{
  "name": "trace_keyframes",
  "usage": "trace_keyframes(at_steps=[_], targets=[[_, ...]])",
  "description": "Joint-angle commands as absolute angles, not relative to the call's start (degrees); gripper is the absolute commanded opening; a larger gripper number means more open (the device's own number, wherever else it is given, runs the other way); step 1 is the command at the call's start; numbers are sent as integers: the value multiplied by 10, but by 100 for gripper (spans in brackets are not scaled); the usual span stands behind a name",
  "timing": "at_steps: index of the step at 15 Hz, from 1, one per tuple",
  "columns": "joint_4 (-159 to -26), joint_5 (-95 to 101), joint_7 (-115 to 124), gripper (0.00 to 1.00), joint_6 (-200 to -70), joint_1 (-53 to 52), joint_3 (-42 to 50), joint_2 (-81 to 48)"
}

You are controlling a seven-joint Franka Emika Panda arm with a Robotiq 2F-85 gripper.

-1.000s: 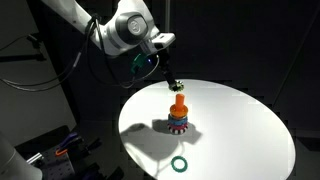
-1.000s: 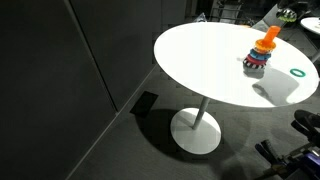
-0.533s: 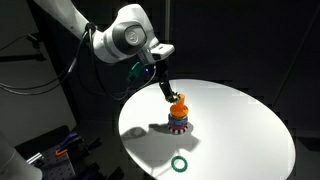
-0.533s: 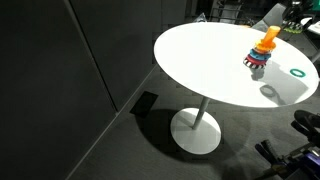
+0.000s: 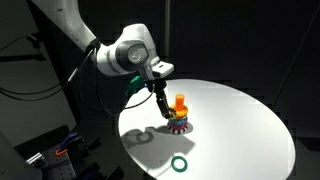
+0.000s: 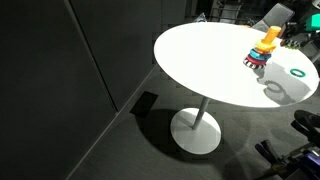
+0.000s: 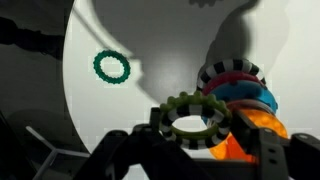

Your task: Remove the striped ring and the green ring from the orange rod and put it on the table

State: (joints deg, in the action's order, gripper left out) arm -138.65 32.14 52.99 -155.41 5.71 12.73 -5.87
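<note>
In the wrist view my gripper (image 7: 197,128) is shut on the striped ring (image 7: 188,103), a yellow-green ring with dark bands held flat between the two fingers (image 7: 155,121). The orange rod (image 7: 250,125) with its remaining coloured rings stands just behind it to the right. In an exterior view my gripper (image 5: 162,110) hangs low over the table (image 5: 250,130), just left of the orange rod (image 5: 179,102). The green ring (image 5: 179,164) lies flat on the table near the front edge. It also shows in the wrist view (image 7: 112,68) and in the other exterior view (image 6: 297,73).
The stacking toy's striped base (image 5: 178,126) sits near the middle of the round white table (image 6: 200,55). The room around is dark. Cables hang from the arm, and equipment sits beside the table.
My gripper has moved down and to the left, from above the orange rod to beside the toy, with the striped ring in it. The green ring has not moved.
</note>
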Motion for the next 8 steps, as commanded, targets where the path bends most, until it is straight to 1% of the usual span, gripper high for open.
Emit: trace_keyframes(at_steps=[1, 8], targets=[[-1386, 329, 525, 46, -1582, 58, 137, -91], [-1383, 328, 528, 46, -1620, 32, 175, -158]])
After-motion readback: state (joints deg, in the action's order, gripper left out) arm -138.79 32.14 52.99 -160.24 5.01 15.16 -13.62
